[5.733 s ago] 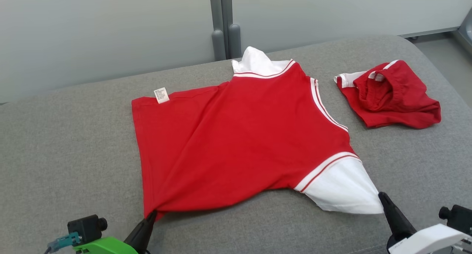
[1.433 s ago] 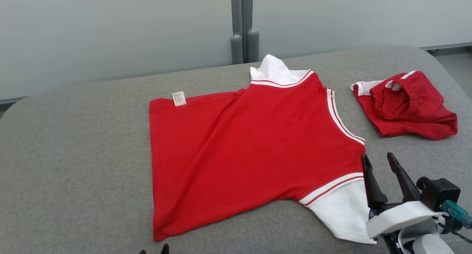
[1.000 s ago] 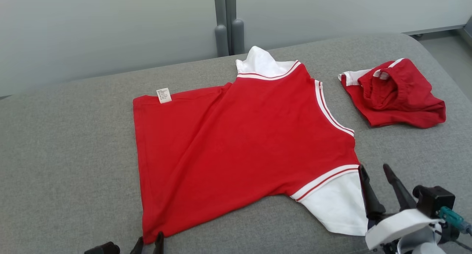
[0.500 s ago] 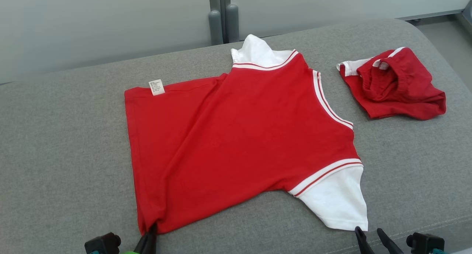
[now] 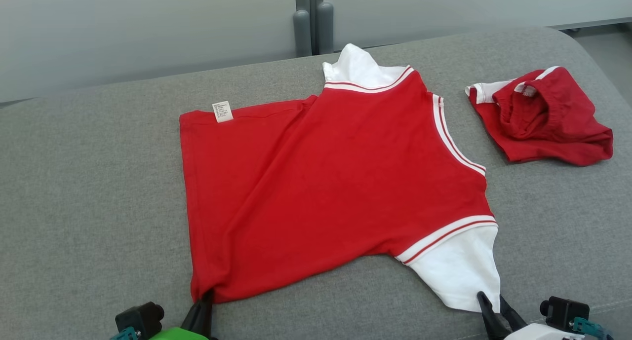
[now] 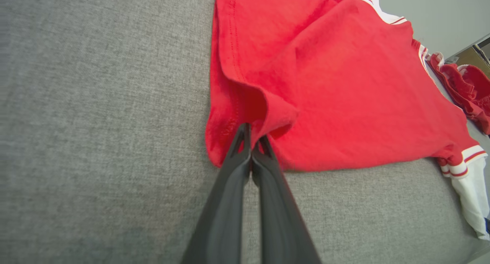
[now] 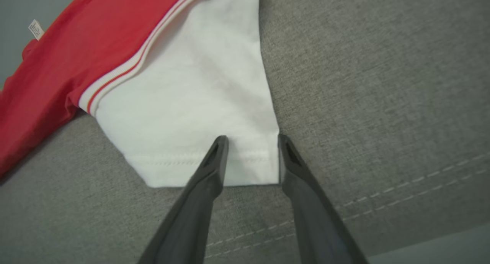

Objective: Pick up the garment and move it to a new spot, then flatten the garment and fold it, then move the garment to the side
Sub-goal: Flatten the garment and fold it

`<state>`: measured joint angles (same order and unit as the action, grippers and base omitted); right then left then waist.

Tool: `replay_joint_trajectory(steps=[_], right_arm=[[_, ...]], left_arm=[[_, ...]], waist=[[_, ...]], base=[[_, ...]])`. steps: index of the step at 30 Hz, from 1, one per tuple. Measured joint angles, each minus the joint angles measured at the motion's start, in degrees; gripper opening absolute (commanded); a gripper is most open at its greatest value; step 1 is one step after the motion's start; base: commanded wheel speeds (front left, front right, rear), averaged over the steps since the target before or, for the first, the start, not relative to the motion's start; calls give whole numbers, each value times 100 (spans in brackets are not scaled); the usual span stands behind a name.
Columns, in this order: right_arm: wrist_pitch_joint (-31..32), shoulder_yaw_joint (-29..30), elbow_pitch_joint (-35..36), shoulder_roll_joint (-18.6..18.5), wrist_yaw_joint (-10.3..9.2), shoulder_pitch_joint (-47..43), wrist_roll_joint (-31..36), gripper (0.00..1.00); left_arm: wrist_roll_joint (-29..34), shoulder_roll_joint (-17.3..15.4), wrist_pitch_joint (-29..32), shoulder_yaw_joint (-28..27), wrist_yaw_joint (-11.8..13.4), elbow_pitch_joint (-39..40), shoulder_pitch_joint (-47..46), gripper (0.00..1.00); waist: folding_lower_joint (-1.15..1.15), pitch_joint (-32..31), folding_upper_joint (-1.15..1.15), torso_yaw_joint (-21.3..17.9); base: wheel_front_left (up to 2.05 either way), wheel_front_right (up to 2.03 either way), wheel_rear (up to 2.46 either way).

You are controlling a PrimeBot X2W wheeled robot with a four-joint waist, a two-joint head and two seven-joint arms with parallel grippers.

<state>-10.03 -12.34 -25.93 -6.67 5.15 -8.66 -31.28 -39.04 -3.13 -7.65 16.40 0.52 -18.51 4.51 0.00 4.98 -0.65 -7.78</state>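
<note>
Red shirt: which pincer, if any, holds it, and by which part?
The left pincer, shut on the near hem corner of the red shirt. The right pincer stands open at the white sleeve, holding nothing.

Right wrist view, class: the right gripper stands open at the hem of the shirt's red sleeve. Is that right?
Not quite: the sleeve is white, not red, as the right wrist view shows. The right gripper does stand open at its hem.

Left claw (image 6: 252,135) tight on garment (image 6: 337,84) hem, seemingly.
</note>
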Motion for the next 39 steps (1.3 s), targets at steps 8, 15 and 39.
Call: replay_joint_trajectory(steps=[8,15,39], right_arm=[[-63,-46,-92,-24,89,179,-4,0],[-264,108,489,-255,140,480,-5,0],[812,-11,-123,-657,157,2952,-57,0]], left_arm=[[0,0,-103,-53,-1,-55,-4,0],[0,-10,-274,-181,-10,110,-38,0],[420,-178,382,45,76,-452,-2018,0]], waist=[[0,-10,0,34],[0,-14,0,-52],[0,464,0,126]], base=[[0,0,0],[0,0,0],[0,0,0]])
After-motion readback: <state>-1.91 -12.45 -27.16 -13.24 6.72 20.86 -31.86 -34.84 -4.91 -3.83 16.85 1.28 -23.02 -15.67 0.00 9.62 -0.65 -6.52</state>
